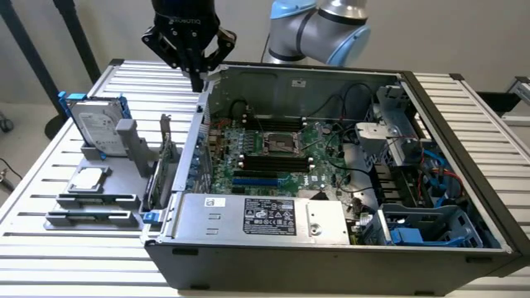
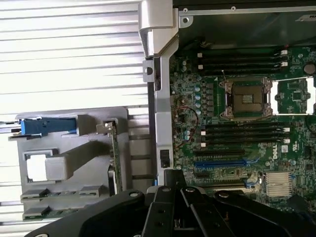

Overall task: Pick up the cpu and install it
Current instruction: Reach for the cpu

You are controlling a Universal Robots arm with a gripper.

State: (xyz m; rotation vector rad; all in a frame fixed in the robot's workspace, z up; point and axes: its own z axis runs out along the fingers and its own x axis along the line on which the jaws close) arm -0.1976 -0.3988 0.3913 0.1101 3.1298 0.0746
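Observation:
The cpu (image 1: 89, 179), a small square chip with a silvery top, lies flat on the grey holder (image 1: 124, 202) outside the case, at the exterior view's left. In the wrist view the cpu (image 2: 37, 167) is a bright square in the holder's recess. The empty socket (image 1: 280, 144) sits mid-motherboard, its metal frame (image 2: 245, 98) around a dark square. My black gripper (image 1: 197, 79) hangs high over the case's far left wall, well away from the cpu. Its fingers (image 2: 170, 180) are together and hold nothing.
The open computer case (image 1: 463, 124) stands on a slatted metal table (image 1: 49, 248). A hard drive with a blue bracket (image 1: 98, 127) stands upright behind the cpu. Narrow grey sticks (image 1: 89, 217) lie at the holder's front. A power supply (image 1: 265, 214) fills the case's near side.

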